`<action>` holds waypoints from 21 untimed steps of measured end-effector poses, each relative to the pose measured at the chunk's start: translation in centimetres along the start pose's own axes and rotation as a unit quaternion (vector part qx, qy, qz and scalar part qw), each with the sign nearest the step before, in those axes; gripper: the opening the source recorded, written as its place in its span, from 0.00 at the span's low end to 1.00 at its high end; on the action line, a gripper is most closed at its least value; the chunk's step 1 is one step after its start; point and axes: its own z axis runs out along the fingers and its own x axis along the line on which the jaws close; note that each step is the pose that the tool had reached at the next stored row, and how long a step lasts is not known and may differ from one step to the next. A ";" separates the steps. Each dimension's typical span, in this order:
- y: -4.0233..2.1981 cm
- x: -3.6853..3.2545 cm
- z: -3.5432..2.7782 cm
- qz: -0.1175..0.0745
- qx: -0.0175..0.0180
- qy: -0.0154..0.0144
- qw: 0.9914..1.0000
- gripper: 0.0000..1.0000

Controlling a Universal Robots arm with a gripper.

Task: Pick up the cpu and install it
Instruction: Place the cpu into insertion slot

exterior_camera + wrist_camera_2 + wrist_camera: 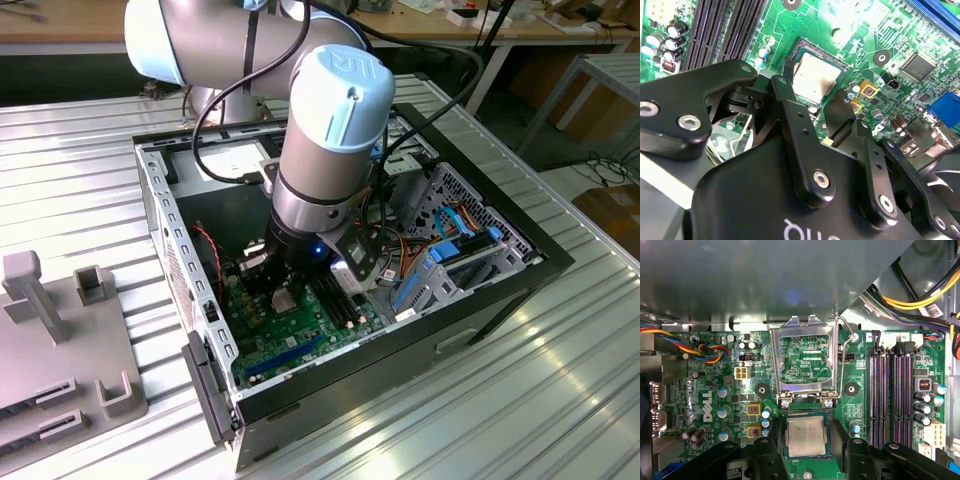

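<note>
I am a black two-fingered gripper (812, 95) on the grey arm with pale blue caps (335, 110). I reach down into an open black and silver computer case (500, 285) that lies on its side on a ribbed metal table (80, 170).

My fingers (790, 107) stand part open and hold nothing. One sits on each side of the black square socket (822, 54) on the green motherboard (715, 400).

The cpu (806, 436), a small flat square chip with a pale silvery-beige face, lies flat inside that socket, squared to its edges. It sits between my fingertips. In the first wrist view, a dark strip of socket shows between the chip and each finger, so I am close around it but not gripping it.

Just beyond the socket, the silver metal retention frame (802, 340) is swung open on its hinge, and its thin wire lever (841, 360) is raised beside it. A bank of long dark memory slots (890, 400) runs near the socket on one side. On the other side, a bundle of coloured wires (707, 350) curls over the board.

A grey plastic fixture (50, 330) sits on the table at the exterior view's left, well apart from the case.
</note>
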 end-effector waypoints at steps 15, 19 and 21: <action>0.01 -0.01 -0.19 0.000 -0.001 0.000 1.000 0.38; 0.01 -0.01 -0.22 0.000 -0.001 0.000 1.000 0.38; 0.01 -0.01 -0.18 0.000 -0.001 0.000 1.000 0.38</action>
